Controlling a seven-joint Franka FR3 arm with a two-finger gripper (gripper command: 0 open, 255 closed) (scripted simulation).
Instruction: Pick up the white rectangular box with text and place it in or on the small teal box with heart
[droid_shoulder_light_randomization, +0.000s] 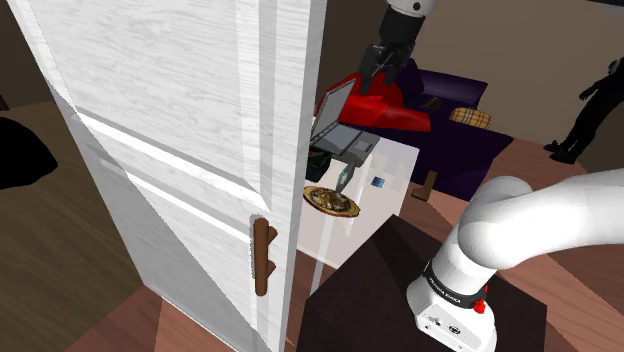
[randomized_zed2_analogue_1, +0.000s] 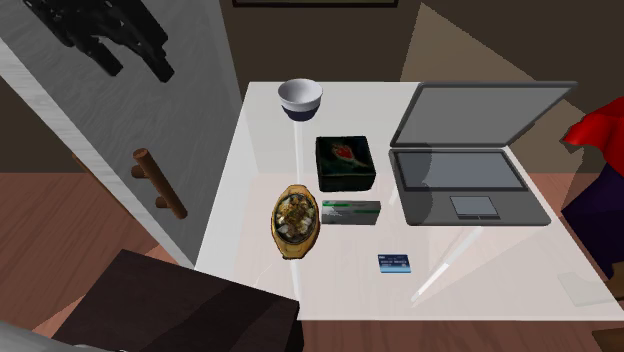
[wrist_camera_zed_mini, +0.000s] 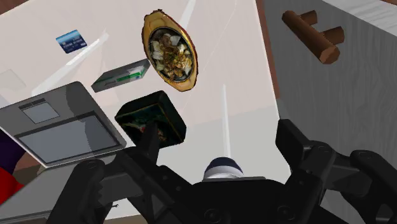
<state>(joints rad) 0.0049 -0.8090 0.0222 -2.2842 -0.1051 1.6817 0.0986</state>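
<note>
Box with text (randomized_zed2_analogue_1: 351, 211) lies past the heart box (randomized_zed2_analogue_1: 346, 163), off to the laptop side of the hand (wrist_camera_zed_mini: 219, 137)

The hand hangs high over the bowl (wrist_camera_zed_mini: 222, 168) end of the worktop (randomized_zed2_analogue_1: 500, 270). Its two fingers are spread wide apart and hold nothing. In the wrist view the bowl shows in the gap between them, well below.

The box with text is white with a green band. It lies flat on the worktop between the oval dish of food (randomized_zed2_analogue_1: 296, 220) and the laptop (randomized_zed2_analogue_1: 470, 160), just beside the dish. The heart box, dark green with a red heart on its lid, sits close along one of its long sides, and I cannot tell whether the two touch.

From the hand, the way leads off the bowl, across the heart box and on to the box with text. That path leans toward the finger nearer the laptop, so the heart box stands between the hand and the thing to be lifted.

The long axis of the box with text runs from dish to laptop, parallel to the laptop's front edge. In the wrist view it lies nearly along the line joining the two fingers. By my judgement the wrist needs roughly a quarter turn for the fingers to close across the narrow width. The finger going down on the heart box side will have little room.
</note>
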